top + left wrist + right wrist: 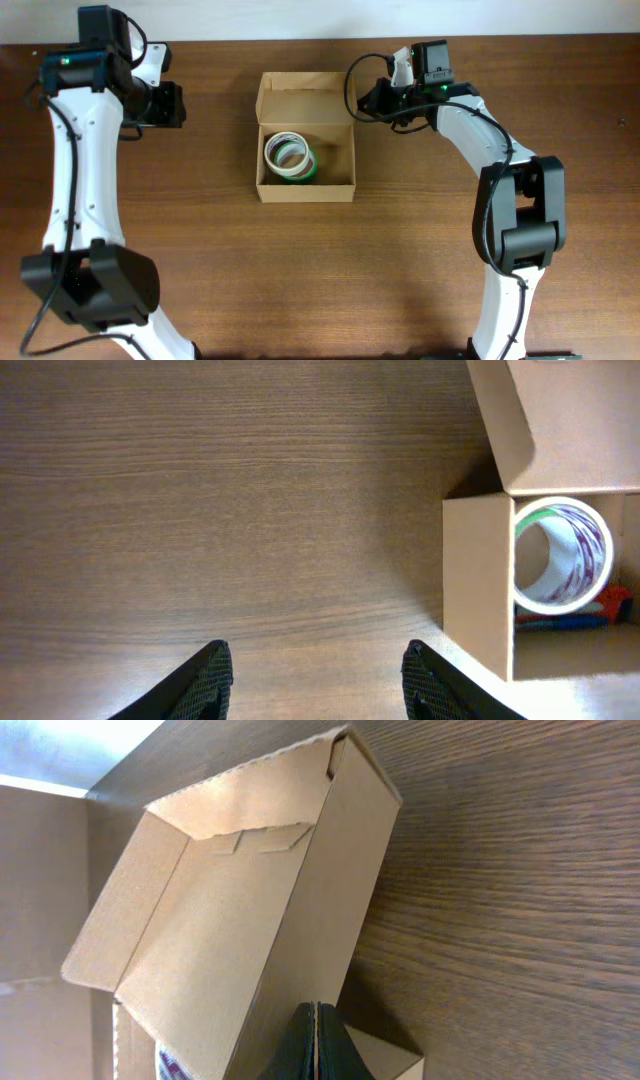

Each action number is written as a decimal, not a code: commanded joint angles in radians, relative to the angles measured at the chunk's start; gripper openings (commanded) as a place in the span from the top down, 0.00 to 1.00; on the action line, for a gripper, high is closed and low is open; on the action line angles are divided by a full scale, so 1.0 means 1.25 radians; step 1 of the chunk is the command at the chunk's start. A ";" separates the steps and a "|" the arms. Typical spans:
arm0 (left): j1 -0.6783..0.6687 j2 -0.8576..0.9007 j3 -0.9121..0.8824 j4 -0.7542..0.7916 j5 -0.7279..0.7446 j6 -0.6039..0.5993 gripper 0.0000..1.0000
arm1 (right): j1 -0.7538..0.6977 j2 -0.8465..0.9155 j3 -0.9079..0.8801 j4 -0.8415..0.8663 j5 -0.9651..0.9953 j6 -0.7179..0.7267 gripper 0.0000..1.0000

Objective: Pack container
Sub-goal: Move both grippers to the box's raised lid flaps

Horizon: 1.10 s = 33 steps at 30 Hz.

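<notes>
The container [305,188] is a tan cardboard box in the middle of the table, its hinged flap lid [300,82] standing open at the far side. Tape rolls [290,155] lie inside it. My left gripper [178,103] is open and empty, well left of the box. In the left wrist view the box wall [478,580] is at the right, with a white tape roll [560,555] inside and my open fingers [315,680] over bare table. My right gripper [365,100] is shut at the box's far right corner. In the right wrist view its fingers [315,1040] are pressed together against the box side [340,870].
The wooden table [200,250] surrounds the box. The table's far edge runs just behind the lid and both arms.
</notes>
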 commanded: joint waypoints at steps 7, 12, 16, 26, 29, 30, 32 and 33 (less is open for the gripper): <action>-0.002 0.146 0.006 0.061 0.276 -0.039 0.56 | -0.036 -0.004 0.004 -0.019 -0.047 0.009 0.96; -0.002 0.246 0.006 0.095 0.423 -0.081 0.66 | -0.041 -0.004 0.004 -0.059 -0.046 0.006 0.96; -0.002 0.321 0.006 0.118 0.518 -0.099 0.81 | -0.040 -0.004 0.004 -0.072 -0.046 0.006 0.96; -0.002 0.398 0.006 0.230 0.638 -0.172 0.98 | -0.022 0.023 0.004 -0.100 -0.046 0.003 0.96; -0.002 0.416 0.006 0.281 0.665 -0.226 0.98 | -0.006 0.046 0.004 -0.081 -0.046 0.003 0.96; -0.002 0.424 0.006 0.294 0.671 -0.240 0.98 | -0.002 0.050 0.004 -0.074 -0.046 0.004 0.96; -0.002 0.438 0.006 0.330 0.696 -0.267 0.98 | 0.005 0.060 0.004 -0.056 -0.047 0.007 0.96; -0.002 0.442 0.006 0.346 0.709 -0.284 0.98 | 0.008 0.066 0.004 -0.049 -0.047 0.009 0.96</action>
